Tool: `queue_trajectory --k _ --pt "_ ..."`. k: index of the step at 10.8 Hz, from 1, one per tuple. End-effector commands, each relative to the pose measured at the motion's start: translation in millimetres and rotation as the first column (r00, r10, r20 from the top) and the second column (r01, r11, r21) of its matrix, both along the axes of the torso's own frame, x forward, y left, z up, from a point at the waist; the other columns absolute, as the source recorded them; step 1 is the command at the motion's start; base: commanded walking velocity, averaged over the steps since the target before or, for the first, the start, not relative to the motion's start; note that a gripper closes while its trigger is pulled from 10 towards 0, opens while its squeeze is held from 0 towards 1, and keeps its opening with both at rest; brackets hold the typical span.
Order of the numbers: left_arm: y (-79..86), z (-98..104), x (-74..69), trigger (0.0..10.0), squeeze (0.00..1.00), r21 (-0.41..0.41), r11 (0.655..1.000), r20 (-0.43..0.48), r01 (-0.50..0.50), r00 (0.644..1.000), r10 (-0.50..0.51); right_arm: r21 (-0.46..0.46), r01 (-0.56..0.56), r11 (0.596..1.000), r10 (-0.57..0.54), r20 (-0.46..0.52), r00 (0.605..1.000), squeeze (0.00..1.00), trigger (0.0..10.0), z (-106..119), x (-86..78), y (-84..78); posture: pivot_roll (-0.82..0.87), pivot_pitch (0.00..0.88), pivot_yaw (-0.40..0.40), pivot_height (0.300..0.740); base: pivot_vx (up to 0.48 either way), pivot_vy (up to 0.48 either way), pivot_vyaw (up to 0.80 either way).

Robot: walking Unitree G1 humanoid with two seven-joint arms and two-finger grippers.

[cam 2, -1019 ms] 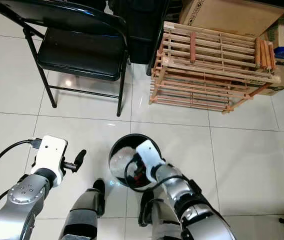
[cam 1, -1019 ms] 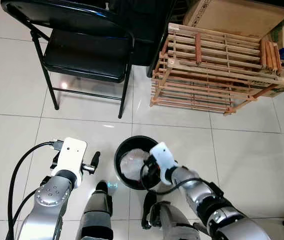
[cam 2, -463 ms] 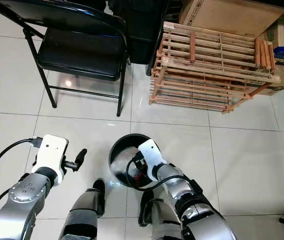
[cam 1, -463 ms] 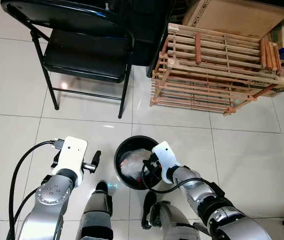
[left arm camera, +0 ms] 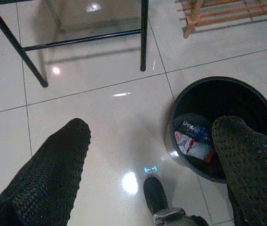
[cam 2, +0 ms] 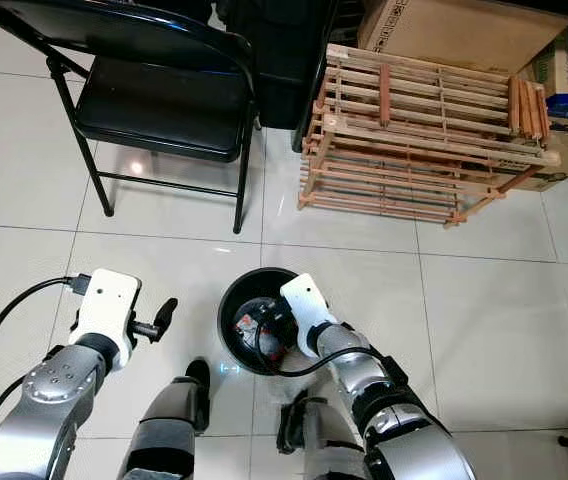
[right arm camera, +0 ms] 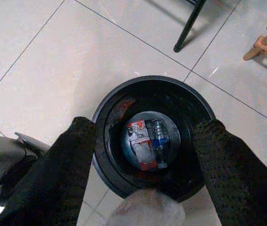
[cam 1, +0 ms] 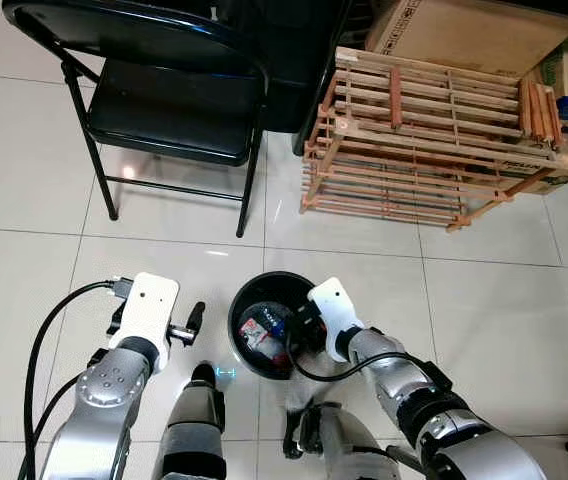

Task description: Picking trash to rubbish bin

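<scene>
The right end effector [right arm camera: 143, 155], fingers spread and empty, hovers over the black rubbish bin [cam 1: 249, 300] holding the trash [right arm camera: 145, 141]; it should rise straight up, clearing the rim.

The right gripper [right arm camera: 143, 155] hangs low with its 2 fingers [right arm camera: 53, 174] spread wide; the left gripper [left arm camera: 157, 165] is likewise parted, held out forward.

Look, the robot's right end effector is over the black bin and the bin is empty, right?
Not quite. The right end effector is over the black bin, but the bin is not empty: the right wrist view shows a small carton and a plastic bottle lying at its bottom.
</scene>
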State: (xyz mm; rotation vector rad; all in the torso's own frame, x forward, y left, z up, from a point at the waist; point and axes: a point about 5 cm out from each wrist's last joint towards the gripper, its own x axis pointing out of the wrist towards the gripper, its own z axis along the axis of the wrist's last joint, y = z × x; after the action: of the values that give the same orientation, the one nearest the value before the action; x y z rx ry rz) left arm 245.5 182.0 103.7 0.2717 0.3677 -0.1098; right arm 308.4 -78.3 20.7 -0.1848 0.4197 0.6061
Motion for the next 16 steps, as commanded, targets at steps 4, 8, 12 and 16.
queue_trajectory --k 4,8,12,16 --pt "-13.6 -10 6.2 10.0 1.00 -0.025 0.999 -0.026 0.045 0.999 -0.045 0.004 0.069 0.998 -0.069 -0.022 0.997 1.00 10.0 -8 -4.7 -18.2 0.56 0.369 -0.162 0.740 0.000 0.000 0.00" --pt "-21.1 -10 15.5 10.0 0.87 -0.044 0.996 -0.006 0.076 0.997 -0.077 0.014 0.100 0.995 -0.100 0.005 0.995 1.00 10.0 -9 -5.8 -25.6 0.54 0.344 -0.156 0.740 0.000 0.000 0.00" --pt "-42.5 -10 35.9 10.0 0.00 -0.081 0.987 0.034 0.136 0.991 -0.133 0.105 0.202 0.974 -0.217 0.164 0.962 0.03 10.0 14 1.1 -51.6 0.45 0.247 -0.156 0.740 0.000 0.000 0.00" --pt "-65.9 -8 57.7 10.0 0.00 -0.076 0.974 0.132 0.214 0.970 -0.203 0.234 0.311 0.921 -0.376 0.321 0.870 0.00 10.0 54 -15.0 -74.2 0.33 0.149 -0.151 0.740 0.000 0.000 0.00"
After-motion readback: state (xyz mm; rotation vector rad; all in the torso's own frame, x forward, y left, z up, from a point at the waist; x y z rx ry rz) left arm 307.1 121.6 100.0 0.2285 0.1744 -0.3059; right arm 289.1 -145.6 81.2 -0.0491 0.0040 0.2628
